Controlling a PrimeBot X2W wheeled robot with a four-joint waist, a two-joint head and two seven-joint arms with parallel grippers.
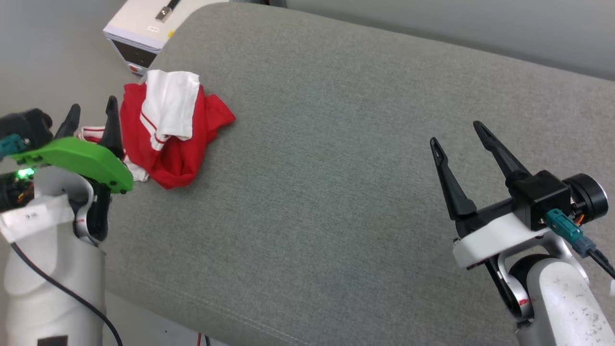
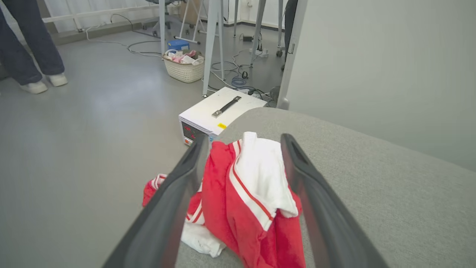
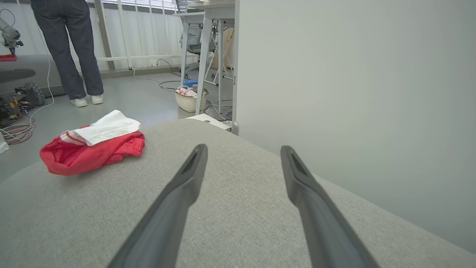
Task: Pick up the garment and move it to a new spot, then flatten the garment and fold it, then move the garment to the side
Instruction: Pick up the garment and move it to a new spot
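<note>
The garment (image 1: 168, 129), red with white sleeves and striped trim, lies crumpled in a heap at the left edge of the grey cushioned surface (image 1: 336, 168). Part of it hangs over that edge. Its lettering is hidden in the folds. My left gripper (image 1: 92, 110) is open just left of the heap, fingers framing it in the left wrist view (image 2: 241, 143), where the garment (image 2: 253, 201) sits between them. My right gripper (image 1: 456, 132) is open over bare cushion at the right, far from the garment (image 3: 93, 145), with nothing between its fingers (image 3: 241, 149).
A white box with a handle and red display (image 1: 141, 33) stands on the floor beyond the cushion's left corner. A person's legs (image 3: 72, 52), a laundry basket (image 2: 185, 67), table legs and cables lie further off. A pale wall (image 3: 353, 93) runs behind the cushion.
</note>
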